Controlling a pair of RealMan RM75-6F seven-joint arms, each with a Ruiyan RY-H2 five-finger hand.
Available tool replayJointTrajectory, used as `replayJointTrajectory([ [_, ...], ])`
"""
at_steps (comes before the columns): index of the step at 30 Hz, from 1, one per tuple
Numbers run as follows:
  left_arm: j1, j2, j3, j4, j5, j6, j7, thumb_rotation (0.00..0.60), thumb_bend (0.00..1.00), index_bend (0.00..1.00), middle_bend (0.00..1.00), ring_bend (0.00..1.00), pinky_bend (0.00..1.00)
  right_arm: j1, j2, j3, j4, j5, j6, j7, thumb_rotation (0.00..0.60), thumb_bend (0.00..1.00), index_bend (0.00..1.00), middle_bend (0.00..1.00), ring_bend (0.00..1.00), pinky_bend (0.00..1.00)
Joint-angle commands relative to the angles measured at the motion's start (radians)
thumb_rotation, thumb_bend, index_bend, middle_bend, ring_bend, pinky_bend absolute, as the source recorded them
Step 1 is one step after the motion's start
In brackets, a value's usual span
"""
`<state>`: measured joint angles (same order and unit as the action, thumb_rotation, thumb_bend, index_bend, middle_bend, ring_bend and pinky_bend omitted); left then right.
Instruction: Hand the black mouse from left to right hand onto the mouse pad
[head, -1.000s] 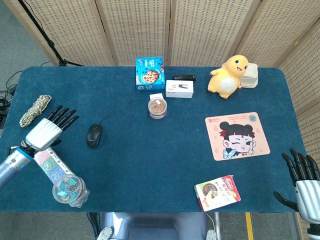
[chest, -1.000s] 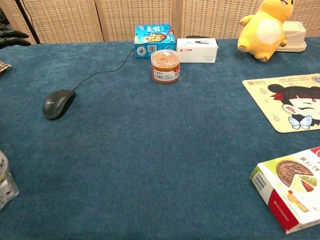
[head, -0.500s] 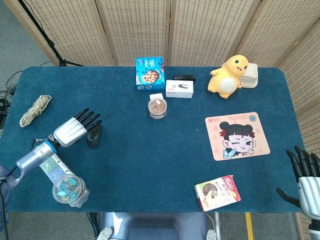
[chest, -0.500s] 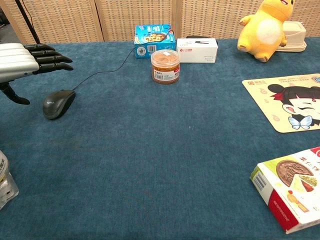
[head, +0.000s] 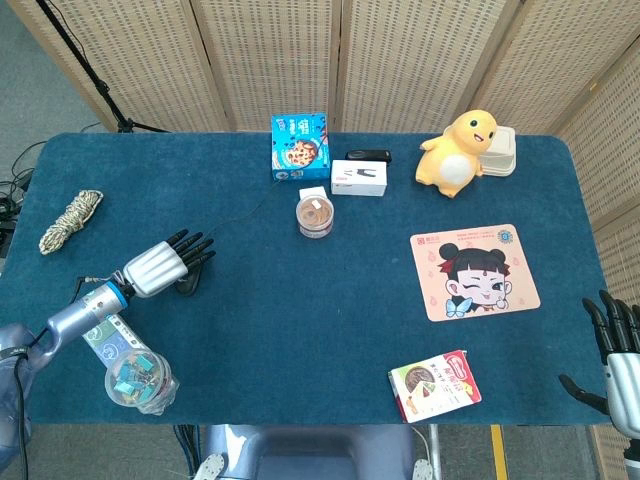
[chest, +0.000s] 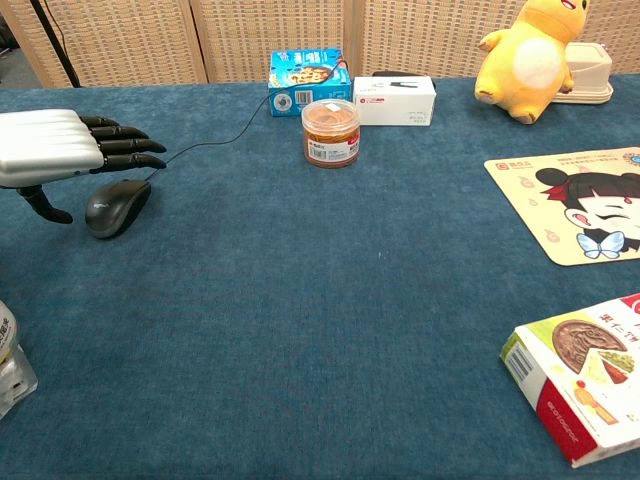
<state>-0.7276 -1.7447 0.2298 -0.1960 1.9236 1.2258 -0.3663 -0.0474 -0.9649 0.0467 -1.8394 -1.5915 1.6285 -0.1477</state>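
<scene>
The black mouse (chest: 116, 205) lies on the blue table at the left, its cable running back toward the boxes. In the head view the mouse (head: 188, 285) is mostly covered by my left hand (head: 163, 264). That left hand (chest: 60, 150) hovers just above the mouse with its fingers straight and apart, holding nothing. The mouse pad (head: 473, 270) with a cartoon face lies at the right, also seen as the mouse pad (chest: 580, 200) in the chest view. My right hand (head: 620, 355) is open at the table's near right corner, off the edge.
A jar (head: 316, 215), a blue box (head: 299, 146) and a white box (head: 359, 178) stand at the back centre. A yellow plush (head: 457, 150) sits behind the pad. A snack box (head: 435, 384) lies front right; a plastic cup (head: 138, 376) and rope (head: 70, 220) at left.
My left hand has moved right and lowered over the mouse, now covering most of it from above. My right hand has stayed almost still at the table edge.
</scene>
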Motion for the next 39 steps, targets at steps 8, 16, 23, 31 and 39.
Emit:
replayJointTrajectory([
  [8, -0.014, -0.021, 0.026, 0.001, -0.011, -0.037, 0.042, 0.6, 0.24, 0.16, 0.03, 0.05, 0.31, -0.001, -0.002, -0.001, -0.002, 0.002, -0.002, -0.009, 0.6, 0.0, 0.0, 0.0, 0.0, 0.0],
  [16, -0.016, -0.036, 0.032, 0.005, -0.026, -0.027, 0.074, 0.6, 0.32, 0.38, 0.22, 0.19, 0.42, -0.001, 0.004, 0.001, -0.002, 0.007, -0.002, 0.001, 0.6, 0.0, 0.0, 0.0, 0.0, 0.0],
  [23, -0.012, -0.041, 0.031, 0.003, -0.04, -0.002, 0.085, 0.6, 0.34, 0.41, 0.28, 0.24, 0.44, -0.002, 0.007, -0.001, -0.002, 0.004, -0.003, 0.007, 0.6, 0.0, 0.0, 0.0, 0.0, 0.0],
  [31, -0.022, -0.019, 0.007, -0.029, -0.072, 0.056, 0.066, 0.6, 0.34, 0.41, 0.28, 0.25, 0.44, -0.003, 0.009, -0.006, -0.003, -0.001, -0.004, 0.011, 0.6, 0.0, 0.0, 0.0, 0.0, 0.0],
  [39, -0.064, 0.007, -0.032, -0.13, -0.102, 0.117, 0.059, 0.6, 0.34, 0.41, 0.28, 0.25, 0.44, -0.002, 0.014, -0.005, -0.002, 0.005, -0.008, 0.022, 0.6, 0.0, 0.0, 0.0, 0.0, 0.0],
])
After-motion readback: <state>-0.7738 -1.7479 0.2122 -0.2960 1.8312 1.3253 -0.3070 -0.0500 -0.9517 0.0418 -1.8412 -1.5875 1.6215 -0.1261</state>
